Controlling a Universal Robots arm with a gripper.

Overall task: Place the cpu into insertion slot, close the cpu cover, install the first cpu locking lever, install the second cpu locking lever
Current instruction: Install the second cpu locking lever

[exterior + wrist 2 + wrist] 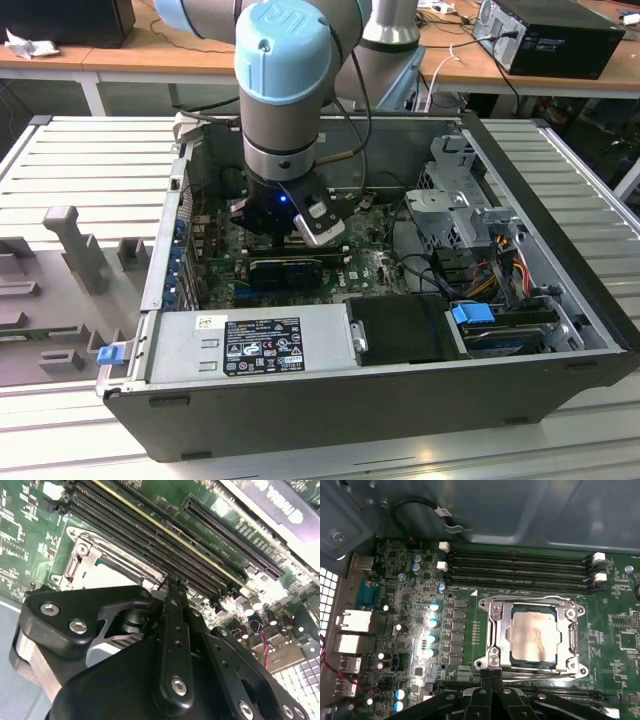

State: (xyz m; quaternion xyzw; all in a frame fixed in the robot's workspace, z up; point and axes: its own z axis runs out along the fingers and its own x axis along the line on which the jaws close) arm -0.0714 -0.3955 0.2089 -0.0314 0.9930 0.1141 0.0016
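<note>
In the first wrist view the cpu (534,635), a pale tan-silver square, lies in the insertion slot (492,609). The cpu cover (568,635), a silver frame, lies flat over it, and the chip shows through its window. A thin wire lever (530,598) runs along the socket edge beside the memory slots. My gripper (492,672) is shut, fingertips pressed together just off one socket corner, with nothing visible between them. The second wrist view shows the same shut fingers (173,592) next to the socket (95,562). In the exterior view the gripper (280,232) reaches down inside the open computer case.
Long black memory slots (520,567) lie just beyond the socket. A black card (285,270) stands on the board near the gripper. A grey power supply (250,345), a drive cage (455,205) and loose cables (500,270) crowd the case (560,230).
</note>
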